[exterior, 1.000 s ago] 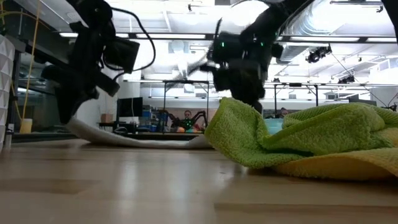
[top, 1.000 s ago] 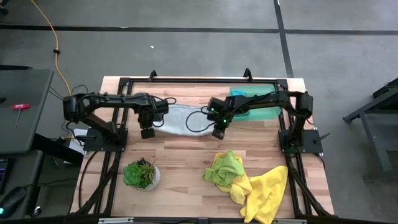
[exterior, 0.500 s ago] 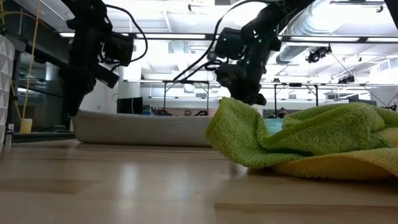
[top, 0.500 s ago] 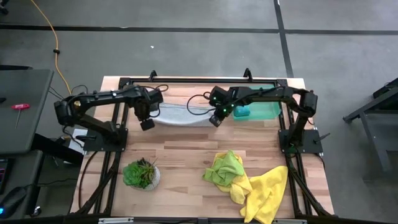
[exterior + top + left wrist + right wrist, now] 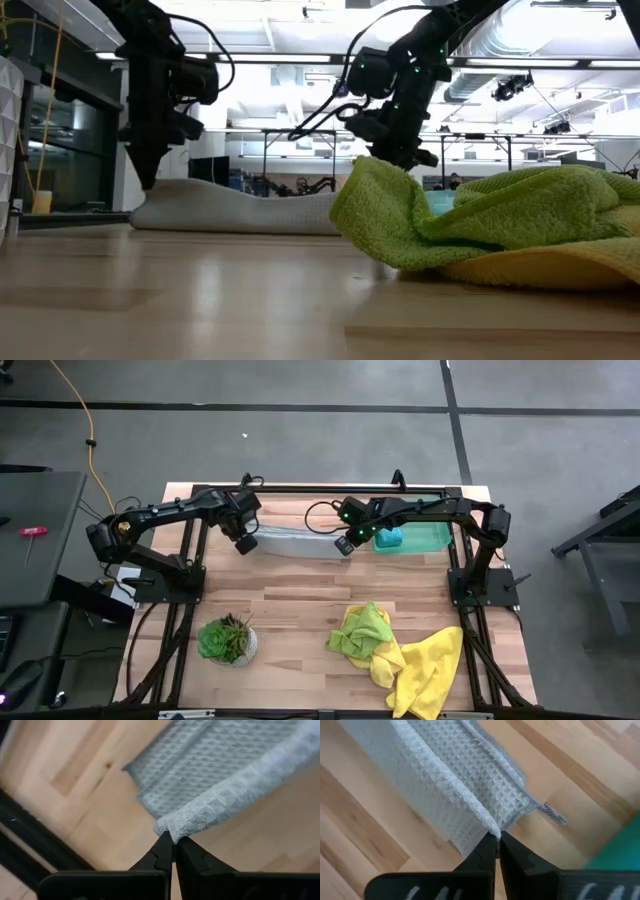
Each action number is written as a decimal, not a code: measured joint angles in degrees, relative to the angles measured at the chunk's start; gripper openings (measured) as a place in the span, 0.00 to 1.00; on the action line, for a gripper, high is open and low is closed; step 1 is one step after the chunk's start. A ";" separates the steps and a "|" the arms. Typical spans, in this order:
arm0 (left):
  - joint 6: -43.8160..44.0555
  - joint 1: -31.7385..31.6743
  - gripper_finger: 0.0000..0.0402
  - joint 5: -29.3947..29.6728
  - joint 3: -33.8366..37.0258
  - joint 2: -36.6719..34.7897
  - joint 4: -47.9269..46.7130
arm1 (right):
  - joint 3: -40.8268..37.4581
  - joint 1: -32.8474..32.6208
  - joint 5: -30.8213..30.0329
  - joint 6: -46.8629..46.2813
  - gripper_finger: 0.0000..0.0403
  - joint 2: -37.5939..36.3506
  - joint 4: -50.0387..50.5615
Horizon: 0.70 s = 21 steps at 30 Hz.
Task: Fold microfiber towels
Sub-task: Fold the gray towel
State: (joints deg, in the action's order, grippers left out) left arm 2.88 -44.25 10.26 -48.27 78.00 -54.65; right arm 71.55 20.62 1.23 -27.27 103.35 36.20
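A: Since a second ago both arms have carried the pale grey-white waffle-weave microfiber towel point(image 5: 295, 544) toward the table's point(image 5: 300, 610) far edge, doubling it into a narrow strip.

B: Jaws?

A: The left gripper point(image 5: 173, 841) and right gripper point(image 5: 498, 838) each have jaws pinched shut on a corner of the folded edge.

B: Handling?

A: Soft, light and limp, I'd judge; it sags between grips, so corners are the place to hold. The lime green towel point(image 5: 362, 628) and bright yellow towel point(image 5: 428, 668) lie crumpled near the front.
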 joint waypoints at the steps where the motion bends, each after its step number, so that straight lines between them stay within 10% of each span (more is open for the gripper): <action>1: 0.04 -0.06 0.00 0.64 0.00 0.00 0.04 | 0.00 0.00 -0.35 -0.31 0.00 0.00 0.02; 21: 0.46 -0.02 0.01 6.45 -0.03 0.00 2.02 | -0.07 -0.02 -5.72 -5.92 0.00 0.02 -1.08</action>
State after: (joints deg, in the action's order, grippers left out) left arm 3.34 -44.27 16.71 -48.30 78.00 -52.63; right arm 71.48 20.60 -4.49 -33.19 103.37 35.11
